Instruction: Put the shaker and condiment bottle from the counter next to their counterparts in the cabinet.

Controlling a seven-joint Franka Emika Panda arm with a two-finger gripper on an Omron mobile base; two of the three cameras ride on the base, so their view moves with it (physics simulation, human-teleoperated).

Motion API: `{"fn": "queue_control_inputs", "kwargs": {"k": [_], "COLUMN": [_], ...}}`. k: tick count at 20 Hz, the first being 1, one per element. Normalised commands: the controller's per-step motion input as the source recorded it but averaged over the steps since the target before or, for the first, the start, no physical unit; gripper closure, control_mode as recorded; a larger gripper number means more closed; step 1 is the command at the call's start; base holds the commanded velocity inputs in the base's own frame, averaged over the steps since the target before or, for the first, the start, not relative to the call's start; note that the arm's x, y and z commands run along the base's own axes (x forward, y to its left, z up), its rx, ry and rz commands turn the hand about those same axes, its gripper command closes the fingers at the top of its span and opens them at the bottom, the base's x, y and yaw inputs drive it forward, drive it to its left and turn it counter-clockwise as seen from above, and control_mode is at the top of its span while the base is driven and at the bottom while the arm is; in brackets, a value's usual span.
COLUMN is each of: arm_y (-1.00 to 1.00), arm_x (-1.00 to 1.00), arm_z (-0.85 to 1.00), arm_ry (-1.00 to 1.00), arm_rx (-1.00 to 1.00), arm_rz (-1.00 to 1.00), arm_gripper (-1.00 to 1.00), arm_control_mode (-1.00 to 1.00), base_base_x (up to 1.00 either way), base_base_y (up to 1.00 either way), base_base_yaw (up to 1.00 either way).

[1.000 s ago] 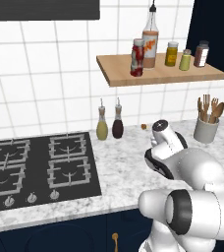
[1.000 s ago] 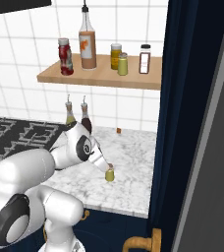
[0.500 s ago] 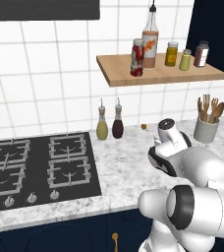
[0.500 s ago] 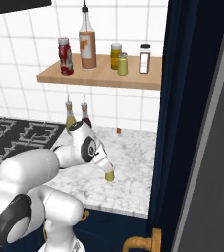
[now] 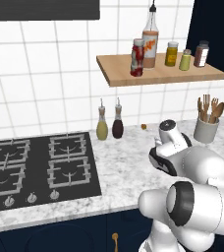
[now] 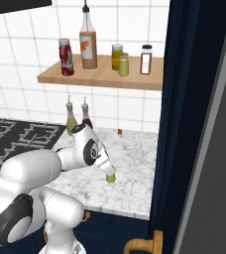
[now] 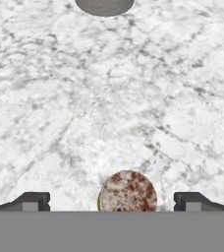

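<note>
Simulated kitchen with white tiled wall and a white-grey marbled stone counter (image 5: 124,167). Left to right on the counter: black four-burner gas hob (image 5: 35,165); slim-necked olive oil bottle (image 5: 102,127) and slim-necked dark-brown bottle (image 5: 118,125), side by side against the wall; a tiny brown item (image 5: 143,126) near the wall, too small to identify; grey crock of wooden utensils (image 5: 206,126) at the far right. Above, a flat light-brown wooden wall shelf board (image 5: 158,75) carries, left to right: short red condiment bottle with white-and-yellow label (image 5: 137,58), just beside the tall clear bottle with orange label and black pourer (image 5: 150,40); amber jar with yellow lid (image 5: 171,53); small yellow-green grey-capped shaker (image 5: 185,60); dark red-brown jar with black cap (image 5: 201,54). A second tiny yellow-green shaker with speckled grey-brown cap (image 6: 111,176) stands upright on the counter towards its front edge, directly under the white arm's two-finger gripper (image 7: 111,201). In the hand view the cap sits between the two dark fingertips (image 7: 33,201), nearer the right one, with marble showing on both sides; jaws spread wide, gripping nothing. How high the tips stand above the cap cannot be judged.
</note>
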Motion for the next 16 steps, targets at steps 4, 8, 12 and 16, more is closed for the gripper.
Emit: {"fn": "queue_control_inputs", "kwargs": {"k": [4, 8, 12, 16], "arm_y": [-0.08, -0.04, -0.07, -0.15], "arm_x": [0.00, 0.00, 0.00, 0.00], "arm_z": [0.00, -0.18, -0.24, -0.20], "arm_ry": [0.00, 0.00, 0.00, 0.00], "arm_rx": [0.01, 0.00, 0.00, 0.03], "arm_rz": [0.00, 0.00, 0.00, 0.00], "arm_gripper": [-1.00, 1.00, 1.00, 1.00], "arm_control_mode": [-1.00, -1.00, -1.00, -1.00], "base_base_x": [0.00, 0.00, 0.00, 0.00], "base_base_y": [0.00, 0.00, 0.00, 0.00], "base_base_yaw": [0.00, 0.00, 0.00, 0.00]}}
